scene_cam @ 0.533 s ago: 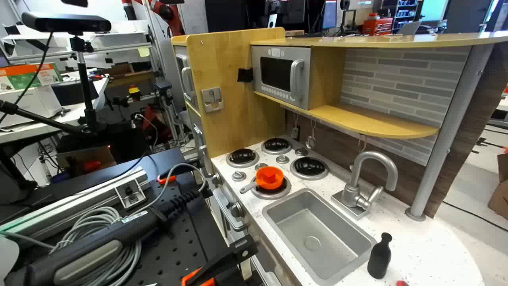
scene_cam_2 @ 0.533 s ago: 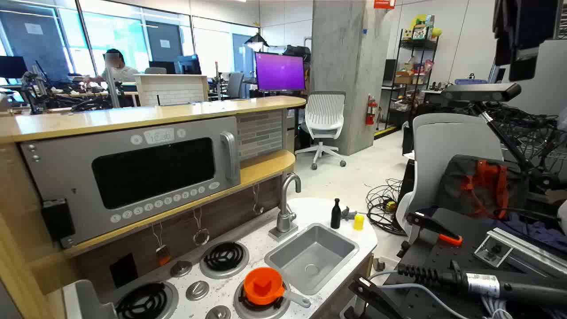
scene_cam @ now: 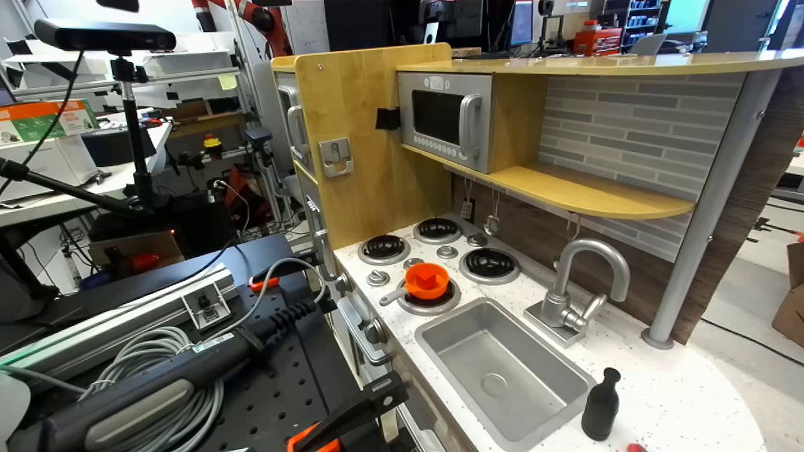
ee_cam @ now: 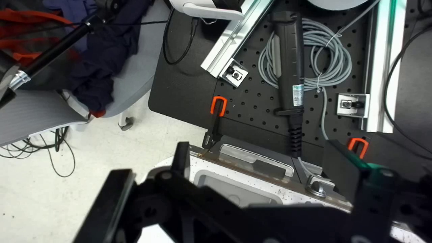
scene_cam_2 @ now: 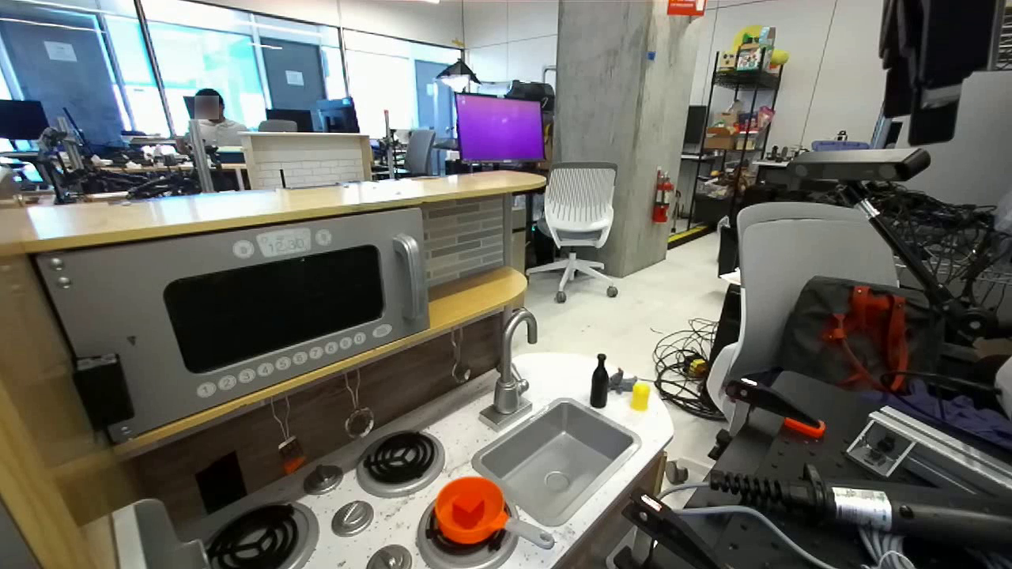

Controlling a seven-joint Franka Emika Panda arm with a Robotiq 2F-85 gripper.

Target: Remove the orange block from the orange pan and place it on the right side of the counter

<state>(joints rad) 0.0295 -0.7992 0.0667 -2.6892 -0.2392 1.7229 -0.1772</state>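
The orange block point(scene_cam_2: 470, 510) lies inside the orange pan point(scene_cam_2: 471, 536), which stands on a burner point(scene_cam: 440, 307) beside the sink point(scene_cam: 502, 367). Both exterior views feed me this arrangement. The wrist view gives me the fingers point(ee_cam: 339, 172) instead: they are spread wide apart, low in the frame, with a section of the sink showing between them. That view also displays a perforated black board point(ee_cam: 189, 96) bearing coiled grey cable point(ee_cam: 345, 64).

In an exterior view alone, I read a yellow round-topped piece point(scene_cam_2: 640, 397) and a grey piece point(scene_cam_2: 623, 382) of irregular outline, both near the black bottle point(scene_cam: 601, 405). In an exterior view I register a red item point(scene_cam: 635, 447) at the bottom edge (too much of it is cut off for me to identify it).

Surfaces and shapes: the table point(scene_cam: 678, 389) is white and speckled. The sink is grey and rectangular, with rounded corners. The faucet point(scene_cam: 559, 304) is silver-toned and curves over into a hook. The burner shows black bars within a grey ring. The pan is round and shallow, with a smooth surface and a straight grey handle point(scene_cam_2: 530, 533). The block has an angular outline, and its colour nearly matches the pan. The bottle is upright and narrow-necked.
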